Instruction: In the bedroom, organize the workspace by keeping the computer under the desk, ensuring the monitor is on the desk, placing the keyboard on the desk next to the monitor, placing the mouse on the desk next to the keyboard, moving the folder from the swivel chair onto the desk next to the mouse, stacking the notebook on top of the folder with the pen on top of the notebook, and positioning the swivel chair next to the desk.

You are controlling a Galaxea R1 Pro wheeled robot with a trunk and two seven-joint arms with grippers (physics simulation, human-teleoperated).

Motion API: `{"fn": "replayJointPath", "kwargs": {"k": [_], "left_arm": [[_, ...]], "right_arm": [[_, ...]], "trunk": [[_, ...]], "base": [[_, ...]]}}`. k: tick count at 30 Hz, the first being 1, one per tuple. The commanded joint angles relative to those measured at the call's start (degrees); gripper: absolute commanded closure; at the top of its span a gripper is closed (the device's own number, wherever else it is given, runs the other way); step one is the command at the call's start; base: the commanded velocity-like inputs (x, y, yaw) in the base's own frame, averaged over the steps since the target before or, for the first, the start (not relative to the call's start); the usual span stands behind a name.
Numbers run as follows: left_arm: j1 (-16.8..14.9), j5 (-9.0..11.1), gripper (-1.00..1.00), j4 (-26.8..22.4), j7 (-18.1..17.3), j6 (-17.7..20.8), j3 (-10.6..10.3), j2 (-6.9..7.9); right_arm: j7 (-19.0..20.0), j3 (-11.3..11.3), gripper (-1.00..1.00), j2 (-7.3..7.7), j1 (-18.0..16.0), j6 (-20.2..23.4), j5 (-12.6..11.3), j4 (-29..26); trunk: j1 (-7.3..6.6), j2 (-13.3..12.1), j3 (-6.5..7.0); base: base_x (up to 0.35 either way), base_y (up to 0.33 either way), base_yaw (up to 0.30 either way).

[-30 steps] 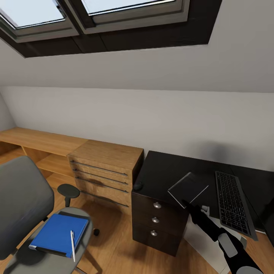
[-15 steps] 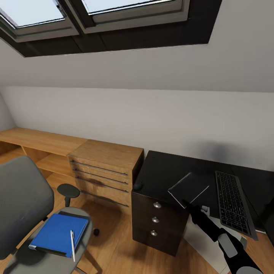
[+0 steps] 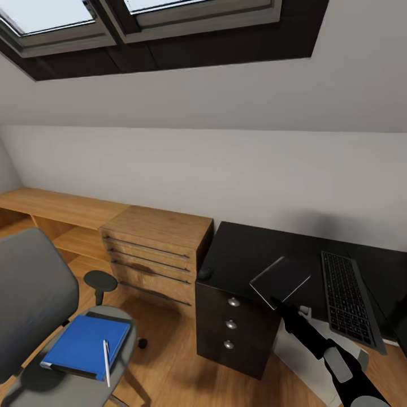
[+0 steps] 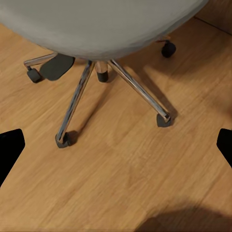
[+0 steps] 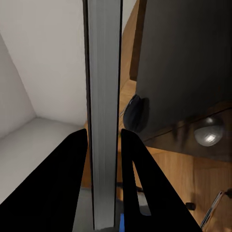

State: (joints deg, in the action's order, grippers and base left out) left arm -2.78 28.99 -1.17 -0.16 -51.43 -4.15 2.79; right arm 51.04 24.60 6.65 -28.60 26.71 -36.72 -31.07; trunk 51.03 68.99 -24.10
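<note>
My right gripper (image 5: 103,140) has its jaws clamped on the notebook (image 3: 281,281) above the table (image 3: 243,254); I hold it level until the folder (image 3: 85,346) leaves the swivel chair (image 3: 34,294).

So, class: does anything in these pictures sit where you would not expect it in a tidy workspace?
Yes. The blue folder lies on the swivel chair seat with the pen across it, not on the desk. The mouse sits at the desk's corner, far from the keyboard.
</note>
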Motion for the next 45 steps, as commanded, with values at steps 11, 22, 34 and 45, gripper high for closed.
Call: {"fn": "replayJointPath", "kwargs": {"k": [11,22,34,45], "left_arm": [[-0.03,0.45,-1.0,0.02,-0.02,-0.08,-0.47,0.02],[-0.03,0.45,-1.0,0.02,-0.08,-0.08,-0.5,0.02],[-0.03,0.45,-1.0,0.02,-0.1,-0.11,-0.52,0.09],[-0.01,0.45,-1.0,0.02,-0.1,-0.08,-0.51,0.02]], "right_arm": [[0.11,0.18,1.0,0.08,-0.05,1.25,-3.31,0.1],[-0.24,0.25,1.0,0.35,-0.05,7.94,-5.24,0.07],[-1.05,1.94,1.0,0.39,-0.05,11.86,-5.29,0.13],[-3.25,3.4,1.0,0.38,-0.05,12.27,-5.29,1.21]], "trunk": [[2.42,4.46,-2.04],[3.74,6.87,-3.12],[3.96,7.27,-3.3],[6.38,11.68,-5.27]], "base": [[0.0,0.0,0.0],[0.0,0.0,0.0],[0.0,0.0,0.0],[0.0,0.0,0.0]]}}
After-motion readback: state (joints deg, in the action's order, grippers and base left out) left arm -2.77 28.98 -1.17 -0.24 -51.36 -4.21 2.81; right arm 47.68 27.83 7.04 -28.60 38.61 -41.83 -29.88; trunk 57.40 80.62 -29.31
